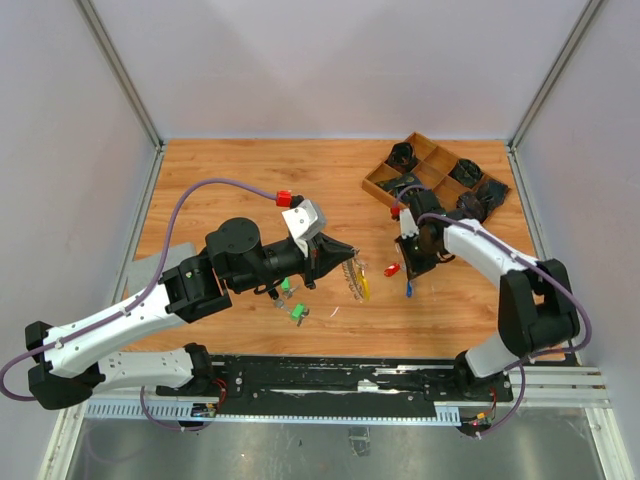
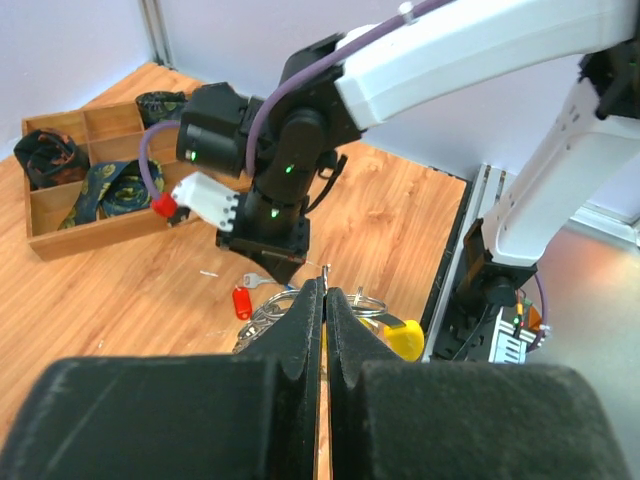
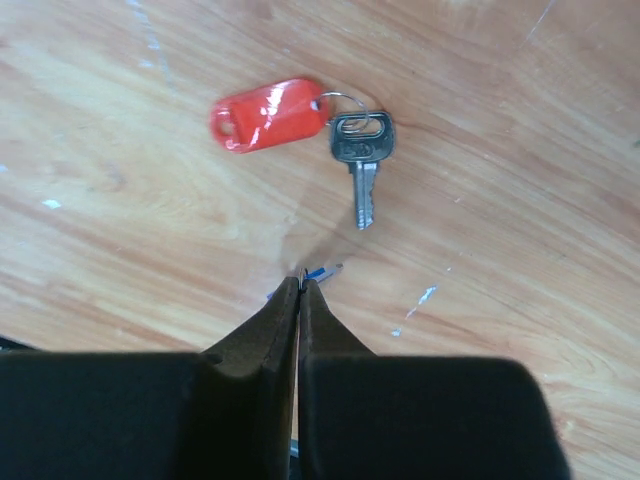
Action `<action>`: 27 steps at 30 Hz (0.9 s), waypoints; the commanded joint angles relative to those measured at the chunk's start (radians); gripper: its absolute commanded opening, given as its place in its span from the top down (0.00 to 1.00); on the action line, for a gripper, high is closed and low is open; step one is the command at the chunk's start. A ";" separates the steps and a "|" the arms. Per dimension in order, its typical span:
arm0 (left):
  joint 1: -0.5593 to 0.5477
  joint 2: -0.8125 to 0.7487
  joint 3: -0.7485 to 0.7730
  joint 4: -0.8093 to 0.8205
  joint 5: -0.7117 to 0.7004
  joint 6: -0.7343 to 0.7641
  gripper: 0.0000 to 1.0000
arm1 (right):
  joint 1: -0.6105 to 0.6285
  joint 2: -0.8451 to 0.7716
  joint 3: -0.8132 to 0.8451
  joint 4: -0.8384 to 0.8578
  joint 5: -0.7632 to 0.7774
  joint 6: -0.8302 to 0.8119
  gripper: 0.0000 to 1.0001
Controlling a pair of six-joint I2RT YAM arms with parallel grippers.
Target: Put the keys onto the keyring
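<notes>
You have bare table [image 1: 220, 170] at far left; the compartment tray [image 1: 378, 181] blocks far right. The keyring [image 1: 357, 277] and red-tagged key [image 1: 392, 269] crowd the gap between left gripper [image 1: 345, 257] and right gripper [image 1: 409, 284].

Robot lab cell: white panel walls [image 1: 350, 60], aluminium frame posts [image 1: 122, 70], wooden tabletop [image 1: 250, 165].

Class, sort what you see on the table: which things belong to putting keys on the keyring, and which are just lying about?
Belong to the job: keyring, red-tagged key, blue key, green keys.
Just lying about: wooden tray, dark bundles inside it.
</notes>
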 commanded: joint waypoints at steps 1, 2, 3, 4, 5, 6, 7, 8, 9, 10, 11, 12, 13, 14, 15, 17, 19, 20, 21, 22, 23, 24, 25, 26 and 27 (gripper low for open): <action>0.004 -0.012 0.029 0.038 -0.013 -0.004 0.99 | -0.017 -0.155 0.057 -0.050 -0.069 -0.030 0.99; 0.004 -0.010 0.033 0.033 -0.022 -0.004 0.99 | -0.015 -0.192 0.061 -0.053 -0.067 -0.027 0.99; 0.004 -0.008 0.037 0.030 -0.032 -0.005 1.00 | -0.015 -0.233 0.066 -0.055 -0.062 -0.024 0.99; 0.004 -0.007 0.040 0.028 -0.040 -0.005 0.99 | -0.016 -0.277 0.069 -0.057 -0.061 -0.025 0.99; 0.005 -0.003 0.043 0.026 -0.047 -0.005 0.99 | -0.017 -0.319 0.075 -0.058 -0.069 -0.026 0.99; 0.005 0.000 0.047 0.025 -0.056 -0.004 0.99 | -0.016 -0.363 0.084 -0.058 -0.078 -0.029 0.99; 0.005 0.004 0.053 0.021 -0.065 -0.004 0.99 | -0.016 -0.403 0.099 -0.058 -0.093 -0.035 0.99; 0.005 0.011 0.062 0.015 -0.073 -0.002 1.00 | -0.015 -0.447 0.109 -0.056 -0.107 -0.042 0.99; 0.004 0.020 0.074 0.003 -0.084 -0.001 0.99 | -0.015 -0.482 0.124 -0.051 -0.115 -0.052 0.99; 0.004 0.031 0.086 -0.012 -0.092 -0.002 0.99 | -0.015 -0.531 0.133 -0.043 -0.124 -0.059 0.99; 0.004 0.041 0.096 -0.017 -0.096 0.002 0.99 | -0.017 -0.559 0.144 -0.029 -0.134 -0.067 0.99; 0.004 0.048 0.102 -0.022 -0.097 0.005 0.99 | -0.015 -0.596 0.144 -0.006 -0.148 -0.065 0.99; 0.004 0.053 0.106 -0.022 -0.101 0.009 0.99 | -0.017 -0.638 0.138 0.025 -0.164 -0.063 0.99; 0.004 0.057 0.108 -0.017 -0.106 0.013 1.00 | -0.016 -0.690 0.125 0.062 -0.189 -0.060 0.99; 0.003 0.059 0.111 -0.013 -0.112 0.017 1.00 | -0.017 -0.724 0.111 0.100 -0.213 -0.058 0.99; 0.003 0.066 0.120 -0.014 -0.129 0.027 0.99 | -0.016 -0.776 0.100 0.151 -0.269 -0.061 0.99; 0.002 0.083 0.150 -0.040 -0.147 0.041 1.00 | -0.016 -0.794 0.136 0.131 -0.346 -0.070 1.00; 0.000 0.093 0.164 -0.055 -0.157 0.050 1.00 | -0.017 -0.797 0.163 0.108 -0.382 -0.073 1.00; -0.006 0.102 0.176 -0.064 -0.175 0.058 1.00 | -0.017 -0.804 0.182 0.091 -0.426 -0.079 1.00; -0.017 0.111 0.184 -0.068 -0.193 0.067 1.00 | -0.017 -0.816 0.186 0.091 -0.466 -0.091 0.99; -0.030 0.116 0.189 -0.069 -0.213 0.076 1.00 | -0.016 -0.833 0.177 0.105 -0.499 -0.091 0.99; -0.046 0.119 0.195 -0.066 -0.234 0.085 0.99 | -0.016 -0.853 0.166 0.125 -0.533 -0.089 0.99; -0.066 0.121 0.199 -0.061 -0.259 0.098 0.99 | -0.015 -0.870 0.158 0.144 -0.566 -0.086 0.99; -0.090 0.123 0.203 -0.056 -0.297 0.112 1.00 | -0.016 -0.884 0.157 0.156 -0.594 -0.081 0.99; -0.117 0.126 0.203 -0.048 -0.343 0.130 0.99 | -0.016 -0.892 0.165 0.161 -0.624 -0.077 0.99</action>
